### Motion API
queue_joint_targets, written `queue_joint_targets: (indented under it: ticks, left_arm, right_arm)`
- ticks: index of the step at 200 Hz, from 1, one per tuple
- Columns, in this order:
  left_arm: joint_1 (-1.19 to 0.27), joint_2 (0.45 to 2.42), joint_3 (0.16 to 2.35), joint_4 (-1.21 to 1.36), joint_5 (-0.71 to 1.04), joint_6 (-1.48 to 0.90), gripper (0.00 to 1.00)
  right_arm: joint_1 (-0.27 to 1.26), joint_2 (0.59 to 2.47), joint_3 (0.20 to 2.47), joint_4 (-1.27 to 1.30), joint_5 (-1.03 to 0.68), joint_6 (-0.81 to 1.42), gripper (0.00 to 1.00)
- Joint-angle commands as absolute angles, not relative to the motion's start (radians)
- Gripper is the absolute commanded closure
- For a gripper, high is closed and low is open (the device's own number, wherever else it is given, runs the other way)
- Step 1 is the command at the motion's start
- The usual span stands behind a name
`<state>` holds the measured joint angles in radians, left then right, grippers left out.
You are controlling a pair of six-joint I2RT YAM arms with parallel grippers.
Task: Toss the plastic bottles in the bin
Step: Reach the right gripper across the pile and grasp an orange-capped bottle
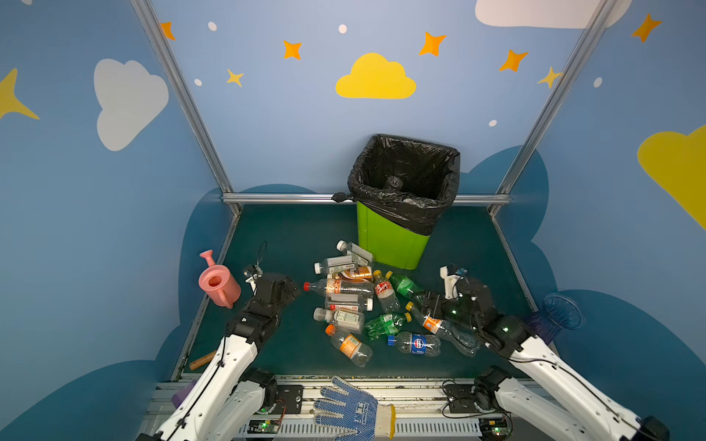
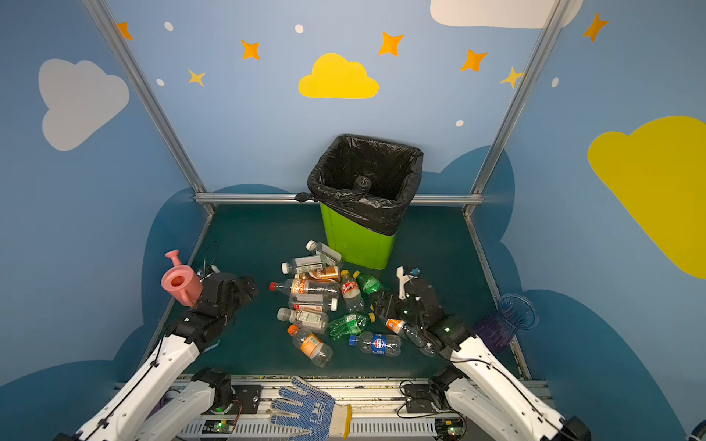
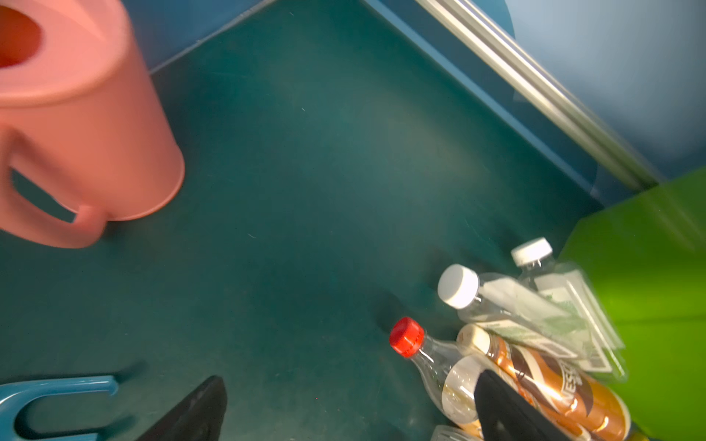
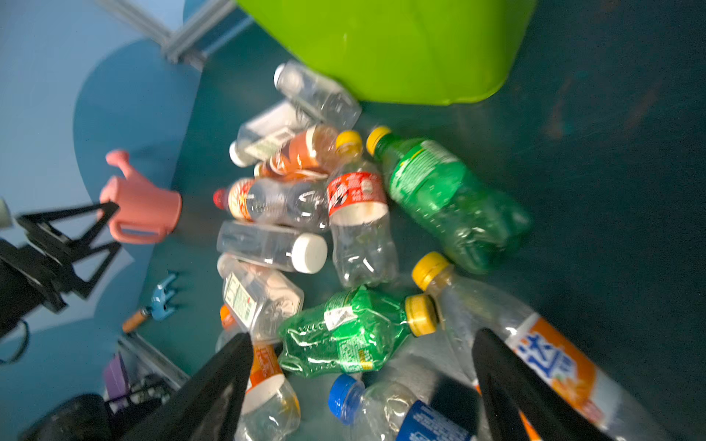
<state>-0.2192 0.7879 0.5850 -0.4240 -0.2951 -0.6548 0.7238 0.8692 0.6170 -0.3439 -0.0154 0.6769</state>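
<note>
Several plastic bottles [image 1: 351, 301] lie in a heap on the dark green floor in front of the bin [image 1: 386, 244], a green bin lined with a black bag. My right gripper [image 1: 428, 301] is low at the heap's right edge, and its jaws stand wide apart. Between its fingers in the right wrist view lie a crushed green bottle [image 4: 344, 332] and a blue-capped bottle [image 4: 382, 412]; nothing is gripped. A yellow-capped, orange-labelled bottle [image 4: 550, 359] runs beside one finger. My left gripper [image 1: 295, 292] is open at the heap's left edge, near a red-capped bottle [image 3: 431, 355].
A pink watering can [image 1: 219, 282] stands left of my left arm. A blue-violet glass vase [image 1: 557, 317] lies at the right rail. A small blue tool with a wooden handle [image 4: 156, 301] lies front left, a dotted glove [image 1: 351, 412] on the front frame. Aluminium rails [image 1: 282, 197] border the floor.
</note>
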Motion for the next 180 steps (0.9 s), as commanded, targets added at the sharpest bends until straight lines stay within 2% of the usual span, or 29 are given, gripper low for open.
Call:
queue_joint_targets:
  ticks: [1, 33, 56, 85, 133, 180]
  left_arm:
    - [-0.19, 0.763, 0.59, -0.447, -0.253, -0.646, 0.0]
    - [-0.176, 0.771, 0.593, -0.464, -0.253, -0.648, 0.0]
    - [-0.166, 0.777, 0.605, -0.468, -0.253, -0.649, 0.0]
    - [-0.158, 0.772, 0.614, -0.472, -0.25, -0.644, 0.0]
    - [-0.146, 0.75, 0.603, -0.484, -0.248, -0.637, 0.0]
    - [-0.134, 0.729, 0.583, -0.498, -0.256, -0.627, 0.0]
  right_arm:
    - [0.874, 0.989, 0.719, -0.296, 0.084, 0.632, 0.17]
    - [1.067, 1.247, 0.924, -0.409, 0.098, 0.532, 0.19]
    - [1.139, 1.404, 1.044, -0.469, 0.062, 0.501, 0.26]
    - [1.191, 1.552, 1.146, -0.518, 0.031, 0.477, 0.26]
    - [1.275, 1.766, 1.328, -0.682, 0.071, 0.442, 0.25]
    - [1.294, 1.886, 1.425, -0.798, 0.08, 0.419, 0.26]
